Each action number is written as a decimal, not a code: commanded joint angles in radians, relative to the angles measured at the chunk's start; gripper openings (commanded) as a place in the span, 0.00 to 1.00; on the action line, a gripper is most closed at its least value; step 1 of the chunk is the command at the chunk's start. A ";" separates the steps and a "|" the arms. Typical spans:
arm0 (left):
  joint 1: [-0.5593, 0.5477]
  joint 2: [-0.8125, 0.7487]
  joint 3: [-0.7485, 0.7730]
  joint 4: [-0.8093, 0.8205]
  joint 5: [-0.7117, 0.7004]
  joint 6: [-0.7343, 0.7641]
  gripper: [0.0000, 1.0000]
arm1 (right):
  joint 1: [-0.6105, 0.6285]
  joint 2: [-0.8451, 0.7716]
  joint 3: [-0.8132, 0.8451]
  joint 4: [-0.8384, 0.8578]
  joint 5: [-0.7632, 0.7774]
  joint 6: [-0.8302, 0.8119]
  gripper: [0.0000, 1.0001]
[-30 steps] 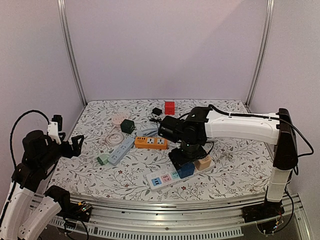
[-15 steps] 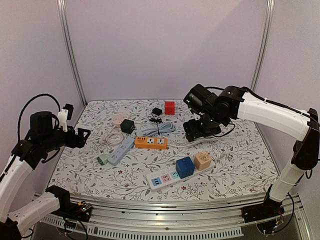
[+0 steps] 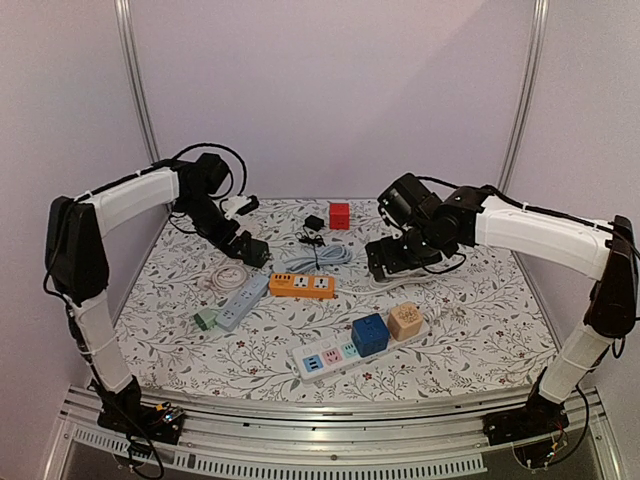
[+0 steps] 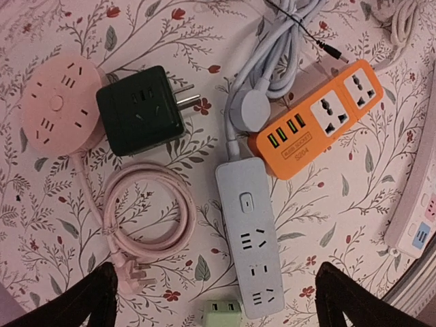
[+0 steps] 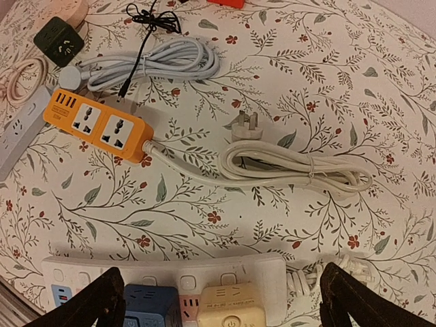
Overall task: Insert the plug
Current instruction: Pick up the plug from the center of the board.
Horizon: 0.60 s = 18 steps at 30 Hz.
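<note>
**Plug candidates and two empty grippers**

Item: the dark green cube adapter (image 4: 139, 110), which we take to be the plug to insert. It lies just beside the orange power strip (image 4: 320, 119), between that strip and a pink round socket (image 4: 58, 102), which it touches or nearly touches. Its bare prongs point toward the orange strip, and that line is its long axis.

Reach: the left gripper (image 4: 214, 293) has its fingers spread wide with nothing between them. It hangs over the grey power strip (image 4: 251, 238). The adapter sits ahead of the fingers, off toward the pink socket. We judge this arm the nearer.

The right gripper (image 5: 221, 286) is likewise spread wide and empty. It is on the far side of the orange strip from the adapter, over a white strip (image 5: 259, 269) carrying a blue cube (image 5: 150, 303) and a beige cube (image 5: 228, 306).

Views: only the left wrist shows the prongs plainly. Only the right wrist shows a white three-pin plug (image 5: 244, 126) lying loose near the orange strip, which is a second candidate.
</note>
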 commanded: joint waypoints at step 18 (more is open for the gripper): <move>-0.054 0.405 0.204 0.233 -0.219 0.011 0.78 | -0.010 -0.018 -0.074 0.062 0.017 0.002 0.99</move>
